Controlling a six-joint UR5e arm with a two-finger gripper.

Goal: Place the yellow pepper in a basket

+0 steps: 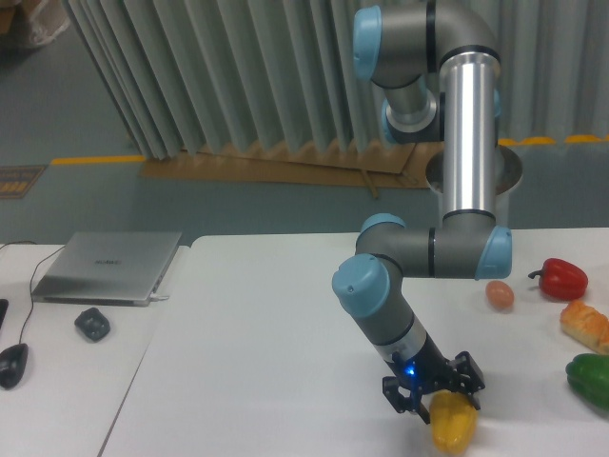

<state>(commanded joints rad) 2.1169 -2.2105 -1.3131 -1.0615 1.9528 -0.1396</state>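
Gripper [440, 400] black, two-fingered, fingers straddling top of yellow pepper [453, 425]; firm grasp unconfirmed, cannot tell. Pepper glossy, elongated, at near edge of smooth white table [257, 343].

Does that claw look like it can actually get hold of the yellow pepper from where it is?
Probably yes. The claw is right at the top of the yellow pepper, fingers spread on either side, and nothing lies between them. Whether it grips yet is unclear.
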